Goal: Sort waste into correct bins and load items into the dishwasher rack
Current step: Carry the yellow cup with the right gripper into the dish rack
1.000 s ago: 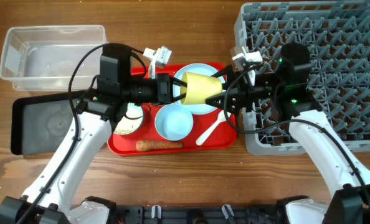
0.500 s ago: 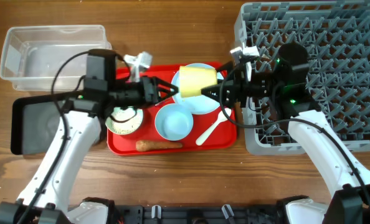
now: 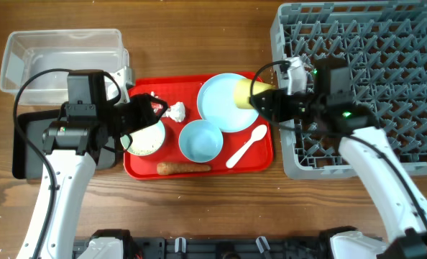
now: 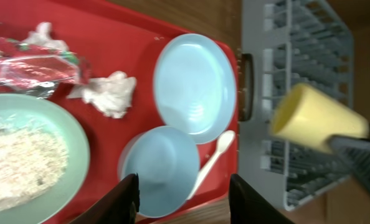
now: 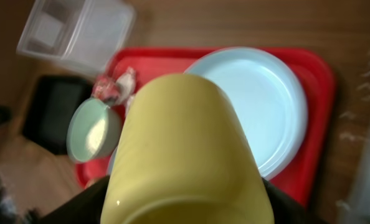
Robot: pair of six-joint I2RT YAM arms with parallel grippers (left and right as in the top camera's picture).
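Note:
My right gripper [image 3: 265,100] is shut on the yellow cup [image 3: 246,93], holding it on its side above the right edge of the red tray [image 3: 141,167], beside the grey dishwasher rack [image 3: 386,43]; the cup fills the right wrist view [image 5: 185,149]. My left gripper [image 3: 143,115] is open and empty over the tray's left part [image 4: 182,199]. On the tray lie the pale blue plate [image 3: 221,104], pale blue bowl [image 3: 200,141], white spoon [image 3: 246,145], carrot-like stick [image 3: 181,168], paper ball [image 3: 175,111], red-and-white wrapper [image 4: 29,62] and the pale green bowl [image 3: 147,140] with rice-like grains [image 4: 17,155].
The clear tub [image 3: 62,57] stands at the back left, and the black tray [image 3: 48,144] sits in front of it, partly under my left arm. The rack fills the right side, its pegs upright.
My left gripper let go of the yellow cup and drew back to the left. My right gripper now holds the cup alone and has shifted it right, towards the rack.

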